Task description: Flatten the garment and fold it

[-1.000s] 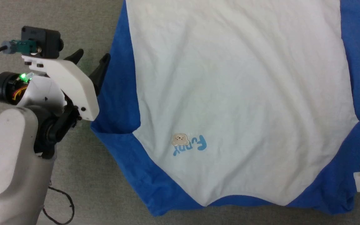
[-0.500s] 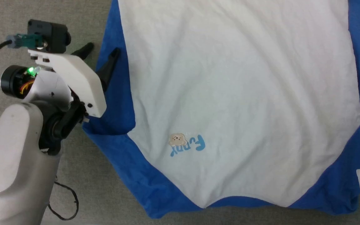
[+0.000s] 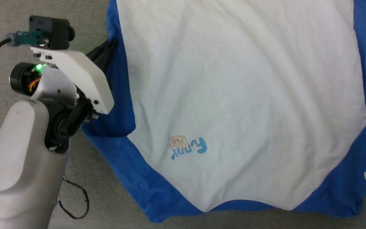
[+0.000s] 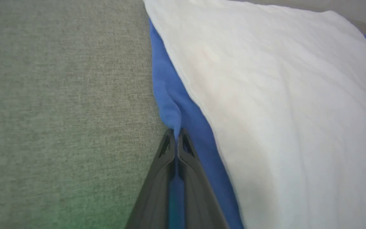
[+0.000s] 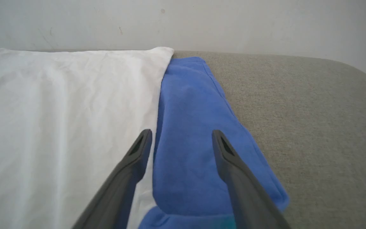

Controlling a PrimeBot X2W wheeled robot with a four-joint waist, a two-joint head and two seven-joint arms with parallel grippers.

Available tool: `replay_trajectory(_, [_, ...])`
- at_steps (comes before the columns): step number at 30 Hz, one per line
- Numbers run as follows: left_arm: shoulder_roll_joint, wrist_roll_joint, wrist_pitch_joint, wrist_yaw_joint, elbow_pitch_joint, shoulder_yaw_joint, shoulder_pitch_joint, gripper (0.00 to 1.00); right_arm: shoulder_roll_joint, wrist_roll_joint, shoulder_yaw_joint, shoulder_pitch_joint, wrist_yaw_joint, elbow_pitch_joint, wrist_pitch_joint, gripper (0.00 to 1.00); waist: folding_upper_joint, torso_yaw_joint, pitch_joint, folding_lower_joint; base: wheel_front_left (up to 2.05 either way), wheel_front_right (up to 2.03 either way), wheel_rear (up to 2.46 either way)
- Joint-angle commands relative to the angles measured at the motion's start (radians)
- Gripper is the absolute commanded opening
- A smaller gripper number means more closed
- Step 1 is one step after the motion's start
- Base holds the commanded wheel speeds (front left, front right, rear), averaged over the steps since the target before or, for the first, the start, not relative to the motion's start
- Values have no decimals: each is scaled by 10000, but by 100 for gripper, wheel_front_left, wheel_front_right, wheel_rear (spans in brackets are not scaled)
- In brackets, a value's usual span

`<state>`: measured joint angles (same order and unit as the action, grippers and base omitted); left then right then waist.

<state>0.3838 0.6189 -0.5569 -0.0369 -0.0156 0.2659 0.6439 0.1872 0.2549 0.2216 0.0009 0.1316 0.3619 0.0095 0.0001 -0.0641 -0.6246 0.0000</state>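
One side is gripped: my left fingers pinch the blue edge of the garment, which lies spread on the grey tabletop; my right fingers stand spread above the opposite blue sleeve; next, I judge, they must lower and close before any fold.

My left gripper, open 1 second ago, has closed its 2 fingers. They now pinch the blue edge of the garment.
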Motion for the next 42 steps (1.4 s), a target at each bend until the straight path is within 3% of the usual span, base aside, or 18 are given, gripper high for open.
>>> replay_trajectory(1, [-110,76,77,10,128,18,-13,0,-1,24,22,-139,-9,23,23,100,-1,-40,92,0,0,0,0])
replay_trajectory(11, [-57,700,820,-508,-69,-1059,-1400,0,-285,-45,-124,217,-9,-179,112,100,-1,-443,949,0,0,0,0])
replay_trajectory(20, [-770,1519,2041,-731,-444,-1768,-4174,0,-389,-133,-186,387,-9,-171,295,100,-1,-767,1378,0,0,0,0])
replay_trajectory(21, [-853,1563,2191,-713,-473,-1806,-4313,11,-383,-143,-155,419,-9,-148,322,100,-1,-815,1396,0,0,0,0])
replay_trajectory(22, [-892,1561,2327,-661,-509,-1811,-4393,100,-364,-158,-137,451,-9,-122,352,100,-1,-861,1413,0,0,0,0])
replay_trajectory(29, [-578,1225,2337,-538,-1556,-1732,-3513,100,-192,-174,-42,548,-9,181,601,100,-1,-1159,1366,0,0,0,0])
replay_trajectory(34, [280,367,1337,-681,-1905,-1360,-1939,100,-20,-121,-92,479,-9,396,746,100,-1,-1127,1016,0,0,0,0])
replay_trajectory(42, [1244,-436,-740,-877,-624,-667,-150,100,139,1,-47,153,-9,501,820,100,-1,-434,271,0,0,0,0])
